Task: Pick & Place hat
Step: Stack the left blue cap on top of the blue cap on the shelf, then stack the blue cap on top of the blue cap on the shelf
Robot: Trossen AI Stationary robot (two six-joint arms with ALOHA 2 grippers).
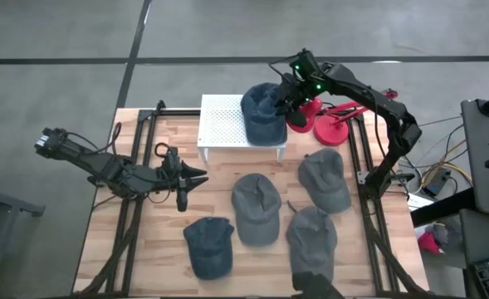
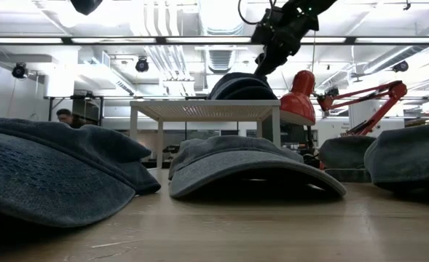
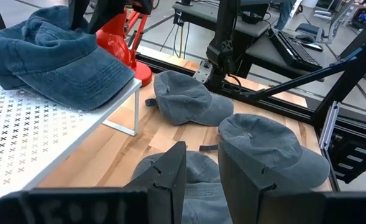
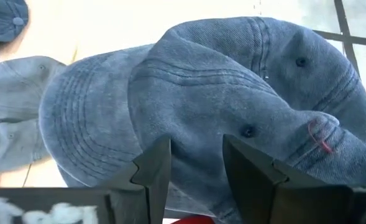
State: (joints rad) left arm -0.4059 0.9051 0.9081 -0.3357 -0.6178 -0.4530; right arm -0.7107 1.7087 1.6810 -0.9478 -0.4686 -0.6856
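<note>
— Wooden bench first: why so many caps scattered below the right pincer?
— They look like stock waiting their turn; four denim caps lie loose on the boards.
— And the white perforated rack?
— Likely the drop spot. The blue hat rests on its edge, directly under that pincer, whose fingers stand apart around nothing.
— The left pincer?
— Parked well away over the boards, fingers slightly apart, empty.

bare wood beside rack, caps crowding right half
</note>
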